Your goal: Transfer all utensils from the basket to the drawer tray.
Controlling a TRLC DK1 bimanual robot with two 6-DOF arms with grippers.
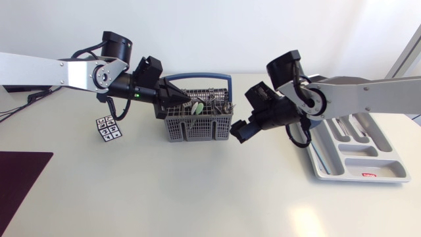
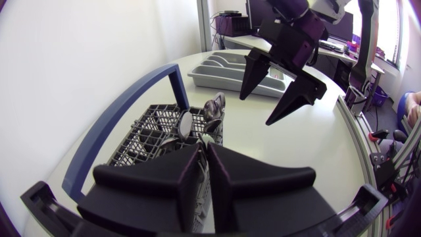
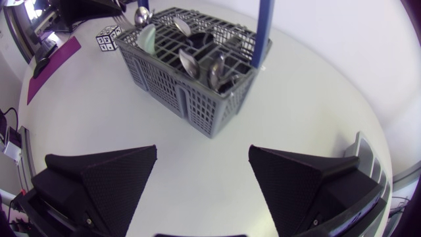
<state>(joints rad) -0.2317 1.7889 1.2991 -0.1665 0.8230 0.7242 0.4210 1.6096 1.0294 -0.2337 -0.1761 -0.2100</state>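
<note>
Currently: utensils [image 1: 212, 105] sit in the basket [image 1: 197, 126]; none shows in the tray [image 1: 388, 164], so the transfer is judged to be at its start.
Basket: middle of the counter [image 1: 197, 191], blue handle [image 1: 197, 79] upright, spoons [image 3: 197, 62] among the pieces standing in its compartments.
Tray: right side of the counter, well apart from the basket, partly under the right arm [image 1: 368, 92].
Left hand [image 2: 204, 148]: over the basket's left end, clenched, fingers almost together; nothing visibly held between them.
Right hand [image 3: 202, 150]: released, fingers spread wide, just right of the basket, low over the counter.
Step in hand: judged to be picking one piece out of the basket.
Method: choose a single piece that stands above the rim. Close on it from two sides. Lift straight up until it is clear of the grid and the blue handle, then travel right.
Caution: both hands are near the same basket, so work one at a time. A tilted pull may drag the basket along.
</note>
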